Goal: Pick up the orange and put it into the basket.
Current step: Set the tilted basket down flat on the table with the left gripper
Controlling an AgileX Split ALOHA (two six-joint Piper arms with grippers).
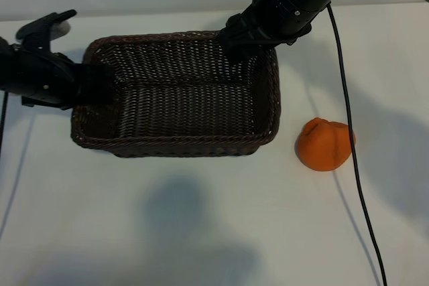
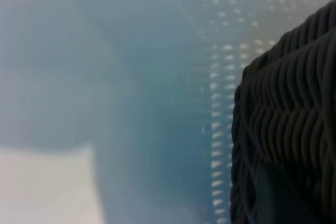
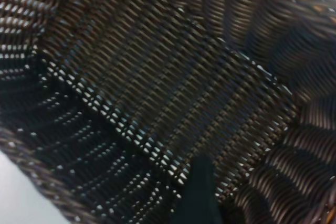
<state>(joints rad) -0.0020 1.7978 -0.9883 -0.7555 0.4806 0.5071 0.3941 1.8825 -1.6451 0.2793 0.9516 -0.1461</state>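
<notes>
The orange [image 1: 325, 144] lies on the white table to the right of the basket [image 1: 174, 147], apart from it and from both grippers. My right gripper [image 1: 242, 43] hangs open over the basket's far right corner with nothing in it. In the right wrist view the woven basket floor [image 3: 157, 77] fills the picture and one dark fingertip [image 3: 202, 192] shows. My left gripper [image 1: 97, 85] sits at the basket's left rim, shut on the wicker wall. The left wrist view shows the basket wall [image 2: 294, 103] pressed close against a dark finger [image 2: 275, 198].
A black cable [image 1: 357, 185] hangs from the right arm and runs down the table, crossing the orange's right side. Bare white table lies in front of the basket and around the orange.
</notes>
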